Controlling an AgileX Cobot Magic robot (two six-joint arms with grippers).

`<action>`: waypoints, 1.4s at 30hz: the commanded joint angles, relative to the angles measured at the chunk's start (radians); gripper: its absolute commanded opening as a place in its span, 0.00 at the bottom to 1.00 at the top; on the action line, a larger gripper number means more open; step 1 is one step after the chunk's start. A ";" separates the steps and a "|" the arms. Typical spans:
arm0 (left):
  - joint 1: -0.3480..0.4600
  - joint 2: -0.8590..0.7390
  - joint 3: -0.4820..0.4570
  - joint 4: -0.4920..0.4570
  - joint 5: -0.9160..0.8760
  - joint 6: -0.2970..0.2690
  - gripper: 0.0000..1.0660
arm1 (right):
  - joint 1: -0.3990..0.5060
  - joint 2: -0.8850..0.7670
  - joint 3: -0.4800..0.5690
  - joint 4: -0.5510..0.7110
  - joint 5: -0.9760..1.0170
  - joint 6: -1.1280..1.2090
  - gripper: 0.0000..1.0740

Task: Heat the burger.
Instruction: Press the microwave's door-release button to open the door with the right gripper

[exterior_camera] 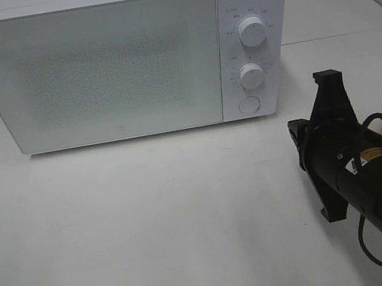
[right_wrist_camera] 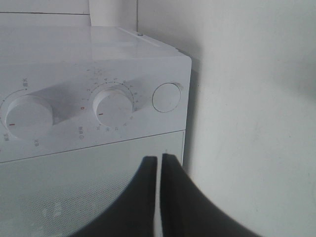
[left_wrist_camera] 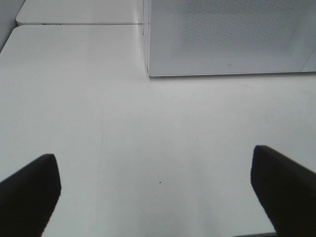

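While the white box-shaped microwave oven [exterior_camera: 115, 68] stood shut on the white tabletop [exterior_camera: 151, 213], the black right gripper [exterior_camera: 328, 78] hung to its right, jaws closed on nothing.
The black left gripper [left_wrist_camera: 154, 165] held its jaws wide apart; the burger's place could not be told.

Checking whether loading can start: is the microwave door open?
No, the microwave door sits flush with the control panel, fully closed.
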 commanded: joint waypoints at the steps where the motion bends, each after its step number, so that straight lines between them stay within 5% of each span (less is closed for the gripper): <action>1: -0.004 -0.021 0.003 0.000 -0.004 -0.007 0.95 | 0.000 -0.003 -0.005 -0.003 0.034 0.023 0.00; 16: -0.004 -0.021 0.003 0.000 -0.004 -0.007 0.95 | -0.018 0.086 -0.043 -0.041 0.044 0.077 0.00; 21: -0.004 -0.021 0.003 0.000 -0.004 -0.007 0.95 | -0.126 0.139 -0.100 -0.211 0.074 0.102 0.00; 42: -0.004 -0.021 0.003 0.000 -0.004 -0.007 0.95 | -0.333 0.299 -0.297 -0.467 0.155 0.168 0.00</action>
